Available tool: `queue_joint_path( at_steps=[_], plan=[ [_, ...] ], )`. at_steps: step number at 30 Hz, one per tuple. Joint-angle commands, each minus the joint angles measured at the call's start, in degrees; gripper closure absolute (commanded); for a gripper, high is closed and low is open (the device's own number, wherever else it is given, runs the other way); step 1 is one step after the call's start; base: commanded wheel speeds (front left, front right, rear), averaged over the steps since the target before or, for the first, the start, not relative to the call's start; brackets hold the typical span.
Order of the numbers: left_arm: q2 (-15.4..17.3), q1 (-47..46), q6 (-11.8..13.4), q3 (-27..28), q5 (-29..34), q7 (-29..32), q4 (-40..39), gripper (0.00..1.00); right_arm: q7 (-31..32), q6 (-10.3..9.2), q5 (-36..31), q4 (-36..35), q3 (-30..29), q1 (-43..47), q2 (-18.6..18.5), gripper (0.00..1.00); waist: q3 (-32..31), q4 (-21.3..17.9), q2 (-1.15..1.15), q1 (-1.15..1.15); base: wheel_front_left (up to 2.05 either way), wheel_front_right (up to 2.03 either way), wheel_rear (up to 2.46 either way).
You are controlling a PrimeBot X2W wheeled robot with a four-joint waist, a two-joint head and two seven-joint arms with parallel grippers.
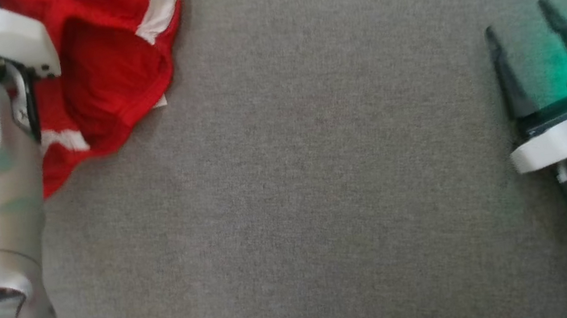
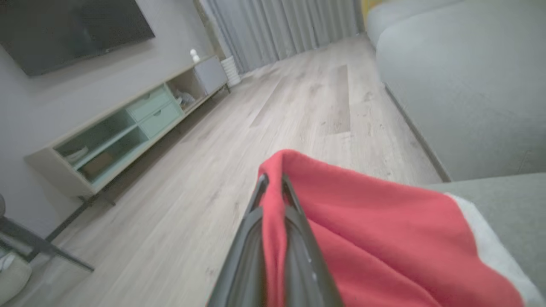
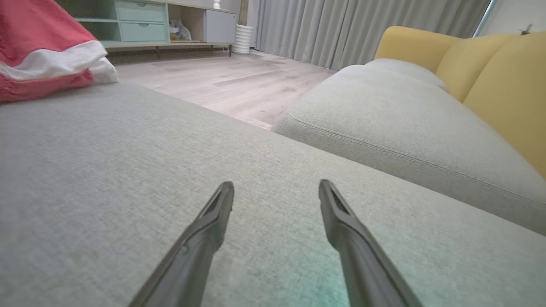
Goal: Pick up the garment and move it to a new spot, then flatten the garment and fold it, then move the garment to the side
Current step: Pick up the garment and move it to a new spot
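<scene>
On a broad grey upholstered cushion (image 1: pixel 321 176), woven and even in colour: one red garment (image 1: pixel 118 65), bunched in folds at the far left corner as seen from the head. Crossed by white bands (image 1: pixel 160 7), one near the top, another lower at the left. Small white tag (image 1: pixel 160 102) peeking out at the hem, flat on the fabric. Rumpled rather than spread, hem curving across the cushion. From the right wrist, heaped near the cushion's far edge, pale wooden floor (image 3: pixel 239 81) beyond. Faint green glow on the grey cloth at the right.
</scene>
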Motion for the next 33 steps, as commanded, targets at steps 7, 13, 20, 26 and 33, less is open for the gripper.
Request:
queue_joint_path(
  at_steps=[7,13,20,26,33],
  plan=[
    [4.3,-3.9,-1.1,-3.8,3.7,-0.9,-9.5,1.00,0.3,-0.04,1.1,0.6,2.1,3.8,5.1,0.00,-11.1,-3.3,0.00,-0.01,0.00,0.00,0.00],
    [4.8,-5.2,-4.5,-7.2,5.2,-0.8,-12.8,1.00,0.3,-0.04,3.0,0.6,0.7,6.9,7.8,0.00,-19.6,-8.9,0.00,-0.01,0.00,0.00,0.00],
    [3.2,-5.3,-8.7,-8.6,2.1,2.0,-15.8,1.00,0.3,-0.04,4.0,-0.5,0.6,9.8,8.7,0.00,-25.4,-17.0,0.00,-0.01,0.00,0.00,0.00],
    [1.3,-2.8,-9.8,-10.8,-3.3,4.7,-20.2,1.00,0.3,-0.04,6.7,-1.3,1.3,11.1,8.8,0.00,-26.9,-24.0,0.00,-0.01,0.00,0.00,0.00],
    [1.3,3.2,-9.9,-18.5,-12.2,8.5,-27.6,1.00,0.3,-0.04,8.0,-1.8,2.6,11.3,8.8,0.00,-26.5,-30.9,0.00,-0.01,0.00,0.00,0.00]
  ],
)
